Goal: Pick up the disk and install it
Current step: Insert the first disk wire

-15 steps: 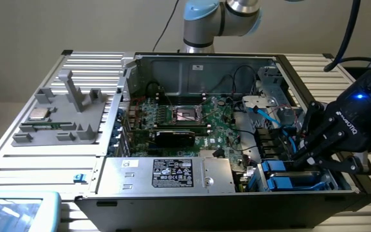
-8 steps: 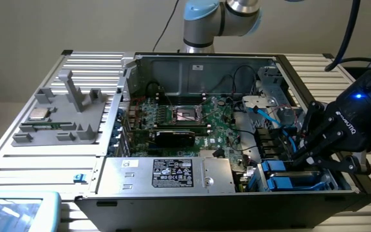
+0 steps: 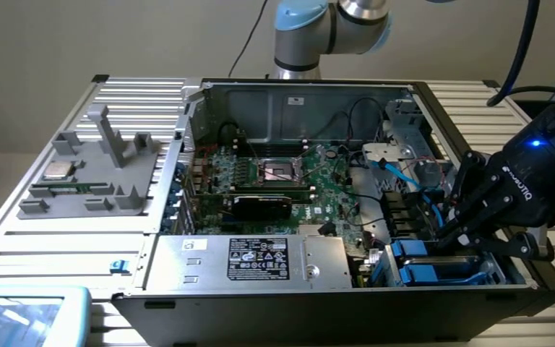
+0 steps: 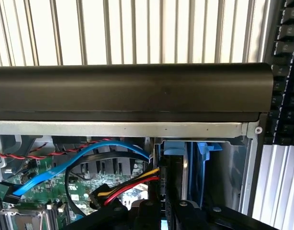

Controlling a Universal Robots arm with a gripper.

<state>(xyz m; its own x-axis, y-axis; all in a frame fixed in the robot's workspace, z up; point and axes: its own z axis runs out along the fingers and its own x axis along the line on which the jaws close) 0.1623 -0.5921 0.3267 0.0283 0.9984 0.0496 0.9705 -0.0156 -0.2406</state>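
I see the slatted table (image 3: 66, 253) carrying the open computer case (image 3: 287, 311), its motherboard (image 3: 287, 181) exposed. The silver power supply (image 3: 248, 260) sits along the case's near wall. At the exterior view's right my gripper (image 3: 444, 237) reaches down into the drive bay, fingers drawn nearly together and pinching the blue frame of the disk (image 3: 410, 248). The disk stands in the bay just beside a second blue carrier (image 3: 439, 275). Red and yellow cables (image 4: 132, 184) run close by.
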